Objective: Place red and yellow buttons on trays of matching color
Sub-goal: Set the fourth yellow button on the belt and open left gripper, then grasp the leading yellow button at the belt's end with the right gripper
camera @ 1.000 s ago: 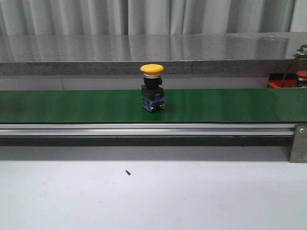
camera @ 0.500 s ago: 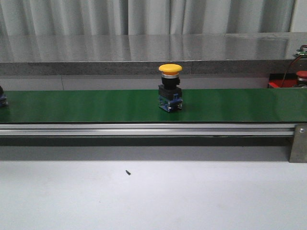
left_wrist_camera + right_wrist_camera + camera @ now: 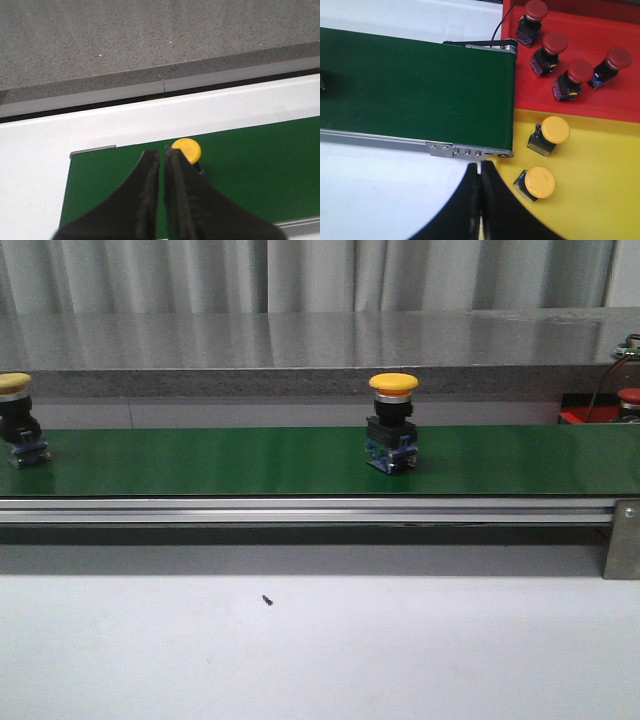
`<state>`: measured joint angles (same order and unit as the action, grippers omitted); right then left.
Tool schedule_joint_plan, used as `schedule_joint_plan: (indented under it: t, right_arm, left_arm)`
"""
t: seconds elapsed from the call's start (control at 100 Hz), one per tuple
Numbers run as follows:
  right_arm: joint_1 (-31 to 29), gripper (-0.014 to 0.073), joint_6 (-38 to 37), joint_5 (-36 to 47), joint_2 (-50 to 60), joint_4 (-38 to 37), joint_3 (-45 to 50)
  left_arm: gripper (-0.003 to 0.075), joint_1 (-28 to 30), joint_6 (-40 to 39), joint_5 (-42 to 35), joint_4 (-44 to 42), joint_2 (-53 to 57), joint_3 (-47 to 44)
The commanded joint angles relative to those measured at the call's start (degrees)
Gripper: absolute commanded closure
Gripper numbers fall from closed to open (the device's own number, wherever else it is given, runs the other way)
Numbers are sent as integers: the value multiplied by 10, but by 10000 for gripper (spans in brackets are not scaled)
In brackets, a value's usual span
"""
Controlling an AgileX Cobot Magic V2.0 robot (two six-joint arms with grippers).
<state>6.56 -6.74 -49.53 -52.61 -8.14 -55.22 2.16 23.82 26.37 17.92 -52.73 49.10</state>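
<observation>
Front view
Belt: a green belt (image 3: 300, 460) ran across the scene on a metal rail.
Mid-belt button: a yellow button (image 3: 392, 424) stood upright on the belt, a little right of centre.
Left-edge button: a second yellow button (image 3: 16, 420) stood upright on the belt at the picture's left edge.
Far right: a sliver of the red tray (image 3: 580, 416) showed behind the belt's right end, with a red cap (image 3: 629, 396) above it.
Arms: neither gripper showed here.

Left wrist view
Left gripper: the left gripper (image 3: 163, 154) hung over the belt's end, its dark fingers (image 3: 149, 167) pressed almost together and holding nothing.
Button: one yellow button (image 3: 186, 150) sat on the belt just beside the fingertips; I could not tell whether they touched it.

Right wrist view
Right gripper: the right gripper (image 3: 480, 171) had its fingers closed tight, empty, near the belt's other end.
Red tray: four red buttons (image 3: 555, 44) lay on the red tray (image 3: 590, 105).
Yellow tray: two yellow buttons (image 3: 555, 130) lay on the yellow tray (image 3: 605, 180), which adjoined the red one.
</observation>
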Motion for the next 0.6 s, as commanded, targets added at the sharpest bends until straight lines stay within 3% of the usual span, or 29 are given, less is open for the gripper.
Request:
schedule_joint_plan:
  t: [0.0, 0.08, 0.18, 0.25, 0.32, 0.59]
  right_arm:
    - [0, 570, 1, 31, 6, 10, -19]
    - [0, 403, 6, 29, 6, 36, -19]
    - [0, 124, 17, 32, 3, 56, -19]
    - [0, 3, 32, 39, -6, 70, -19]
    - [0, -38, 58, 41, -26, 94, -19]
    - [1, -38, 172, 67, -140, 226, -20]
  left_arm:
    - [740, 1, -2, -49, 7, 16, 5]
    - [739, 1, -2, -47, 7, 16, 5]
    - [740, 1, -2, -47, 7, 15, 5]
    - [740, 1, -2, -47, 7, 15, 5]
    - [740, 1, -2, -47, 9, 15, 5]
    - [740, 1, -2, -46, 11, 15, 5]
